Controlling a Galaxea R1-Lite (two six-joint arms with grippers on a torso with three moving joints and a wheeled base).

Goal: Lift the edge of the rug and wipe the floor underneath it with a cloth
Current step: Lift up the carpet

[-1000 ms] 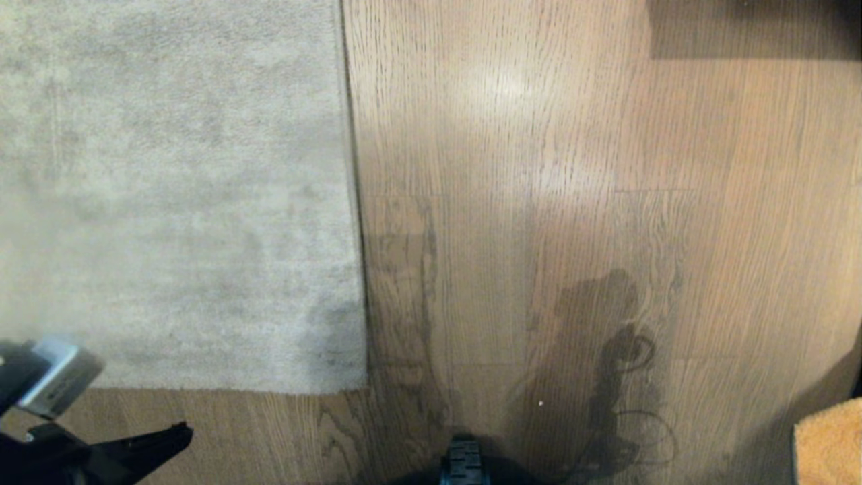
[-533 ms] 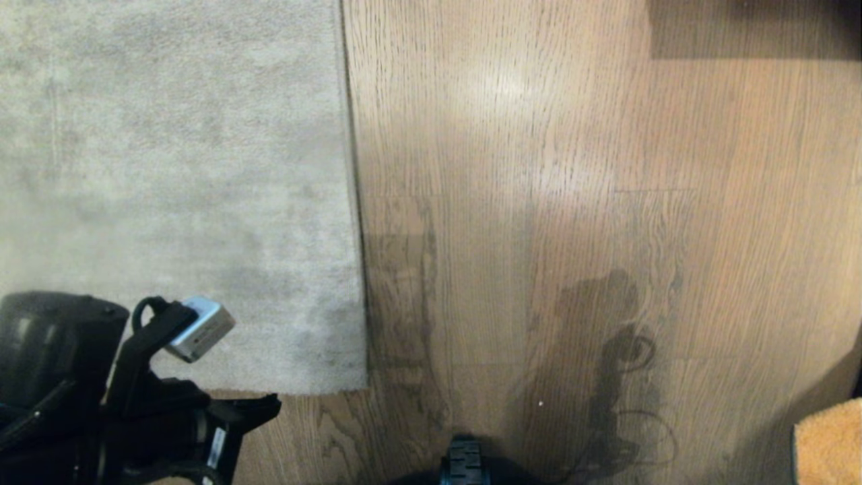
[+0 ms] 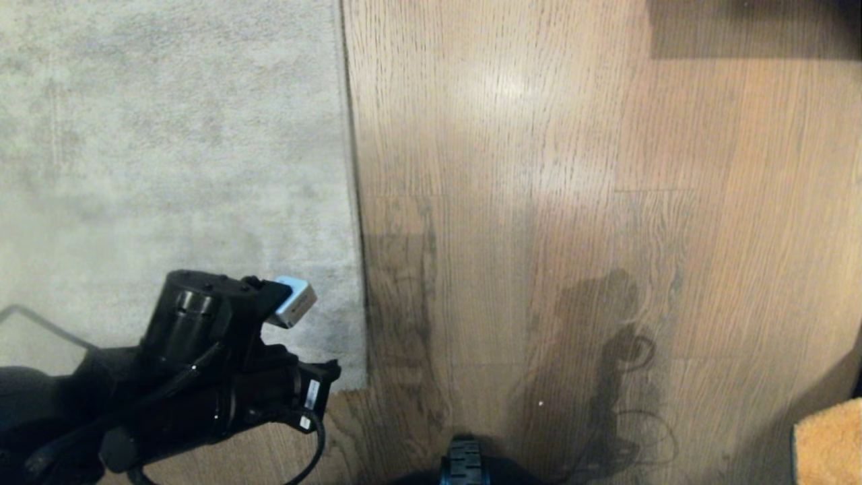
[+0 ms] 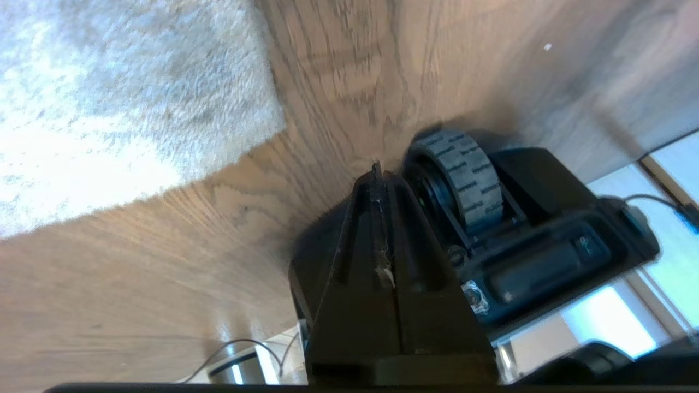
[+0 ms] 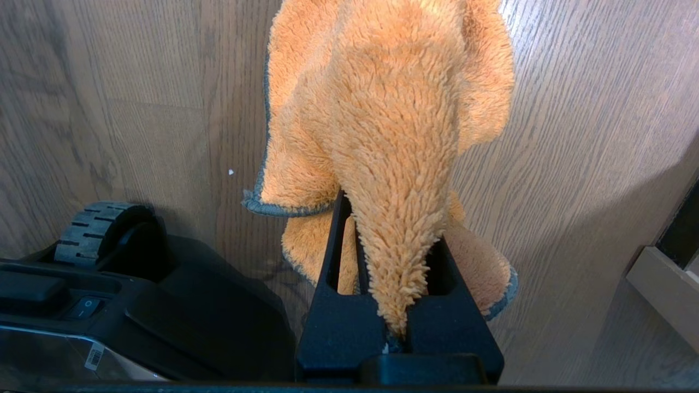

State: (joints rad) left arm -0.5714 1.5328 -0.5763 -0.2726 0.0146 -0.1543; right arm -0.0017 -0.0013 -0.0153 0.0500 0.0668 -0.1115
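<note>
The pale grey-beige rug lies flat at the left, its rug edge [image 3: 355, 175] running straight down to a near corner [image 3: 363, 384] on the wood-grain floor [image 3: 572, 135]. My left gripper [image 3: 333, 370] is shut and empty, its tip low beside that corner. In the left wrist view the shut left gripper [image 4: 377, 166] points at bare floor [image 4: 164, 245], with the rug corner [image 4: 276, 123] a short way off. My right gripper [image 5: 390, 229] is shut on the orange fuzzy cloth [image 5: 393, 109]. The cloth [image 3: 828, 444] shows at the lower right of the head view, hanging above the floor.
The robot base's grey treaded wheel [image 3: 461, 461] sits at the bottom centre, close to the left gripper [image 4: 458, 169] and left of the cloth [image 5: 93, 224]. A dark block [image 3: 754, 27] lies at the far right. A pale ledge [image 5: 663, 289] stands beside the cloth.
My left arm has swung in from the lower left, towards the rug's near corner, its gripper still shut. The rug, the cloth and the right arm have not moved.
</note>
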